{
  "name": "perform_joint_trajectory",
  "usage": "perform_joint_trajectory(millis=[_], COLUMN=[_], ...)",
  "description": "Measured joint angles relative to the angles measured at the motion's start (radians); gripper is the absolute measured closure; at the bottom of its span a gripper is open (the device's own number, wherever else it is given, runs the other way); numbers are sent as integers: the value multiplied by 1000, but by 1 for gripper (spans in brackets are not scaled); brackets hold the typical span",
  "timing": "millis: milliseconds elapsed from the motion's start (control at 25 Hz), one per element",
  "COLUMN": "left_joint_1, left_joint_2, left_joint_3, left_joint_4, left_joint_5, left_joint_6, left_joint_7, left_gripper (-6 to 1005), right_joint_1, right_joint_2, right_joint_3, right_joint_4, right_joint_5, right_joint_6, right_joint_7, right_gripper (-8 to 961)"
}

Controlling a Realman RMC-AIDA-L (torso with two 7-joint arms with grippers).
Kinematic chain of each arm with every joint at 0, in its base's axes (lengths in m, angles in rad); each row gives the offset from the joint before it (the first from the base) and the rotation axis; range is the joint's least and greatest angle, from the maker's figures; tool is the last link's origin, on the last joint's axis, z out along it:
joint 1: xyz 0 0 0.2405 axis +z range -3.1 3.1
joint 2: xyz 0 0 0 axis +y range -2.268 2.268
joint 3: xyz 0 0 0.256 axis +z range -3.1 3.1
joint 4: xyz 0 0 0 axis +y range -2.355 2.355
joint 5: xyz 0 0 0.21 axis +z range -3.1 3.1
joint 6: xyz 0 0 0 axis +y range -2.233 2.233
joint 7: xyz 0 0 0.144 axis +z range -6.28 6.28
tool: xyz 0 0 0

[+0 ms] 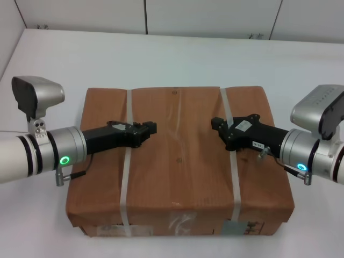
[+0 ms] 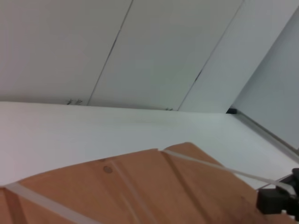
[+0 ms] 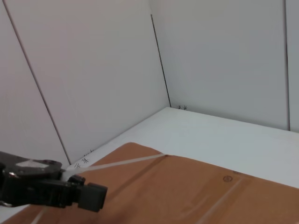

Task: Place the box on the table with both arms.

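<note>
Resting on the white table [image 1: 177, 59], the strapped brown box [image 1: 180, 161] sits squarely between both arms; the left gripper [image 1: 146, 130] and right gripper [image 1: 220, 126] hover above its top, fingers drawn narrow, holding its straps; placement is not yet complete.

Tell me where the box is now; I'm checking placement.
In the head view the box lies flat on the table, centred near its front, with the left gripper and right gripper over its top.
</note>
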Motion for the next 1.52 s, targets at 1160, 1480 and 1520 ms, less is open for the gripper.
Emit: perform_joint_trajectory(millis=[1160, 1480, 1520], left_joint_1=[14, 12, 11], left_joint_2=[-26, -28, -28], left_joint_3=[-4, 4, 8], left_joint_4=[-14, -15, -15], left_joint_5=[27, 35, 36], left_joint_6=[-122, -183, -195], left_joint_7=[26, 48, 52], left_gripper=[865, 644, 597], right_joint_1=[0, -6, -8], right_joint_2=[0, 0, 0], right_joint_3=[23, 47, 47], right_joint_4=[39, 39, 38], right_joint_5=[-3, -3, -3], right_joint_6=[114, 125, 140], right_joint_7=[49, 66, 70], right_gripper=[861, 420, 399])
